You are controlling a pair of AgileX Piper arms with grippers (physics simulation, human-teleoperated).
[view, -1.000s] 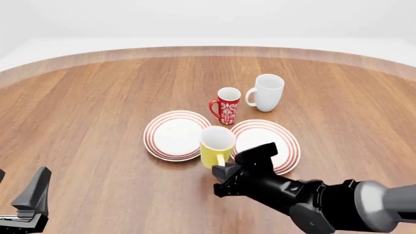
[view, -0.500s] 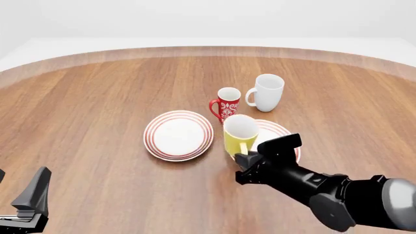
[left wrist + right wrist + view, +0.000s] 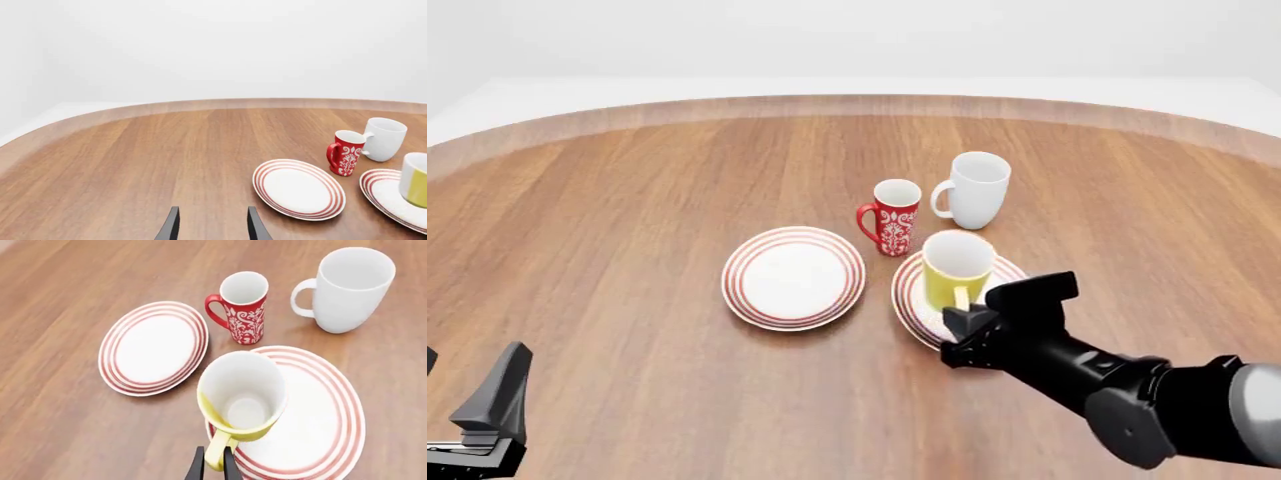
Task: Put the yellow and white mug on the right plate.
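Yellow and white mug (image 3: 957, 268) is carried by its handle in the right gripper (image 3: 212, 466), whose two dark fingers are pinched narrow on the handle's lower end, as the right wrist view shows plainly. Taking the right plate (image 3: 1010, 276) as the landmark, the mug stands upright over the plate's near-left portion, its mouth open upward and white inside. Whether its base touches the plate or hangs just above cannot be settled from these views; the right wrist view suggests it sits off-centre, toward the rim nearest the other red-ringed plate (image 3: 793, 277), which lies just beside the landmark. Beyond the landmark's far edge stand the red patterned mug (image 3: 893, 217) and the all-white mug (image 3: 974, 189), both upright and apart from the carried mug. Judgement: pick-up and transfer are done; what is left is to settle the mug fully on the plate, preferably nearer its middle, release the handle and withdraw without tipping it. The left gripper (image 3: 212, 226) is well apart from the landmark, its fingers spread with nothing between them.
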